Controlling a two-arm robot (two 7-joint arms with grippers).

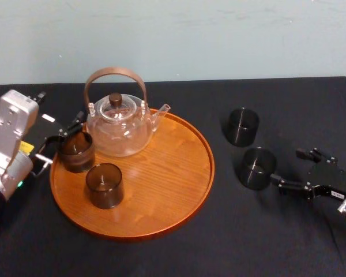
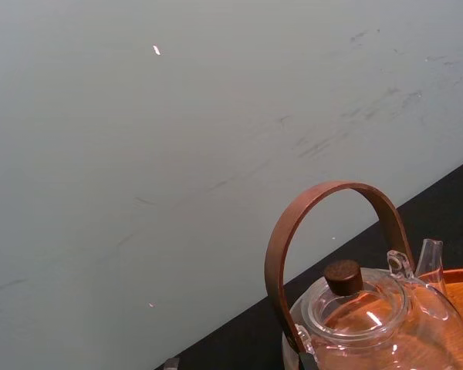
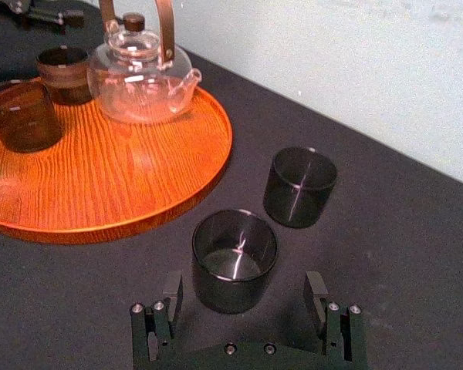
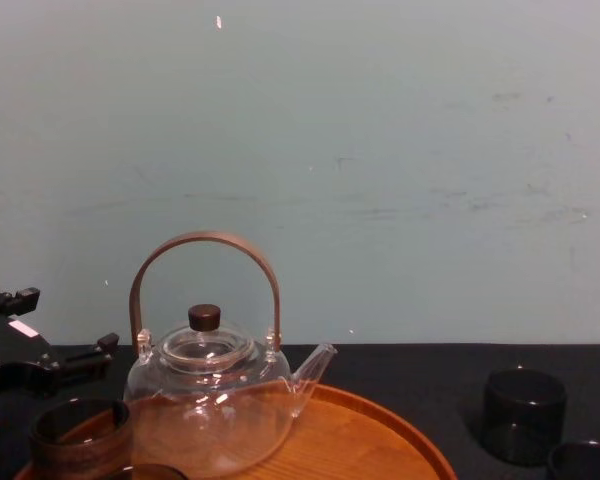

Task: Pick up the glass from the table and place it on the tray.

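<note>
Before you, a black table point(image 1: 265, 242) runs back to a pale wall point(image 1: 173, 34).

On the left half of the table lies the tray point(image 1: 161, 190), round, orange-brown wood with a low raised rim. At the back of the tray stands a clear glass teapot point(image 1: 118, 130), upright, with a brown hooped handle and a dark knob on its lid, its spout turned toward your right.

Your left gripper point(image 1: 66, 134) is at the tray's left edge, level with the teapot. It is wide open and has hold of nothing.

Your right gripper point(image 3: 244, 284) is low over the table at the right, well apart from the tray. It is spread wide and holds nothing. In the right wrist view its two fingertips stand one to each side of the nearer glass point(image 1: 256, 168), with a bare gap on both sides.

The nearer glass is dark and upright on the table, just off the tray's right rim. The farther glass point(image 1: 243, 126), of the same kind, stands just behind it, also on the table.

On the tray's left part stand two smoky cups: the rear cup point(image 1: 76, 151) beside the left gripper and close to the teapot, and the front cup point(image 1: 104, 184) just in front of it.
</note>
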